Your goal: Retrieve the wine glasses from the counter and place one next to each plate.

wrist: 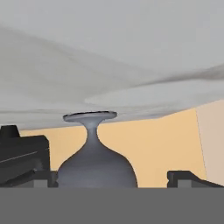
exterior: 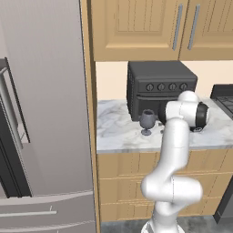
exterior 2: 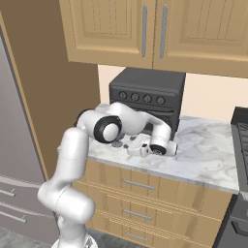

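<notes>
One smoky-grey, round-bowled wine glass [exterior: 147, 121] upright on marble worktop [exterior: 116, 132], near black oven [exterior: 159, 86]; jaws spread wide, bowl between them.

This was a home kitchen. A short marble counter [exterior: 119, 132] sat over light wooden drawers [exterior 2: 140, 193], with matching wooden wall cabinets [exterior: 150, 27] at twelve o'clock above it. A dark toaster oven [exterior: 159, 84] with a row of knobs stood on the counter's back edge. A tall steel fridge [exterior: 45, 113] filled nine o'clock, and a stove [exterior 2: 240, 140] edged in at three o'clock.
</notes>
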{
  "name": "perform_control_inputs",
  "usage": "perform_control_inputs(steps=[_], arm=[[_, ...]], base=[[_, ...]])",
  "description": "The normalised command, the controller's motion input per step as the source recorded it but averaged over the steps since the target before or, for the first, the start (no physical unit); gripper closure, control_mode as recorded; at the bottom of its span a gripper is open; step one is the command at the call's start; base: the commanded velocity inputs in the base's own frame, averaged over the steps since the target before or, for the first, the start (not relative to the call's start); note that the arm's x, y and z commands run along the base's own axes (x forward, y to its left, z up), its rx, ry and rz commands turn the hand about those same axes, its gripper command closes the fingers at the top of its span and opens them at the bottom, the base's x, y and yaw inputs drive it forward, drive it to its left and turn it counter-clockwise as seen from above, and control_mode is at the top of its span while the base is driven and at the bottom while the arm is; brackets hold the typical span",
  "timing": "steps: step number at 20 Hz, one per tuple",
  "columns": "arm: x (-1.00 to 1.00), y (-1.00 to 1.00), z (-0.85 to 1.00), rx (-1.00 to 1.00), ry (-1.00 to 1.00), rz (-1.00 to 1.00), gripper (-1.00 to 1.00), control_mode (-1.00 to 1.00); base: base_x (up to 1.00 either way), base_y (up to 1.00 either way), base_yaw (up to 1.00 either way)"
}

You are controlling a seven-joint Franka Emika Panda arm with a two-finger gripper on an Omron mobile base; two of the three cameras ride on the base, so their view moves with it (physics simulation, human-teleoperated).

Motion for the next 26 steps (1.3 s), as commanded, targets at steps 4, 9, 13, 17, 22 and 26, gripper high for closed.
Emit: perform_control_inputs(steps=[4,9,13,17,22,26], arm=[[0.12,-0.18,-0.11,0.00,0.00,0.00,-1.00,-1.00],[0.19,-0.01,-0.01,0.00,0.00,0.00,-1.00,-1.00],[0.00,0.00,0.00,0.00,0.00,0.00,-1.00,-1.00],[0.00,0.00,0.00,0.00,0.00,0.03,-1.00,-1.00],[-0.07,0.01,0.00,0.00,0.00,0.06,-1.00,-1.00],[-0.03,0.13,0.00,0.00,0.00,0.01,-1.00,-1.00]], base=[[0.00,0.00,0.00],[0.00,0.00,0.00],[0.00,0.00,0.00],[0.00,0.00,0.00],[0.00,0.00,0.00],[0.00,0.00,0.00]])
